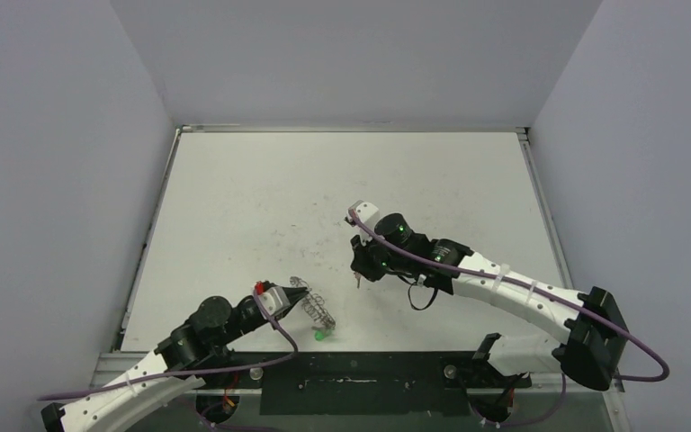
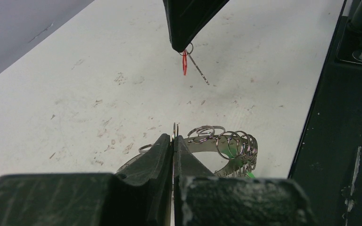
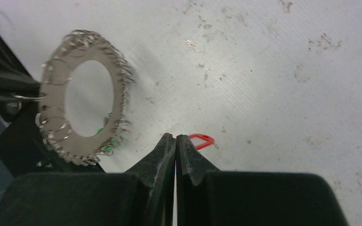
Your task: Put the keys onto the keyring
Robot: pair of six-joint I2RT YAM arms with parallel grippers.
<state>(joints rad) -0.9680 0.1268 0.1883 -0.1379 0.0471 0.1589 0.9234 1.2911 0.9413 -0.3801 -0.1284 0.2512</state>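
Silver and loop-fringed, the keyring (image 3: pixel 52 89) is held on edge by the left gripper (image 2: pixel 173 139), closed on its rim. The red-tagged key (image 2: pixel 185 63) is pinched, dangling, in the closed right gripper (image 3: pixel 175 137), apart from the ring; the green-tagged key (image 1: pixel 320 335) is seen on the ring

Open table (image 1: pixel 261 198) beyond the upright keyring (image 1: pixel 313 304), walls (image 1: pixel 54 180) on three sides

Lab robot cell: scuffed white table (image 1: pixel 342 171), grey walls (image 1: pixel 54 180)
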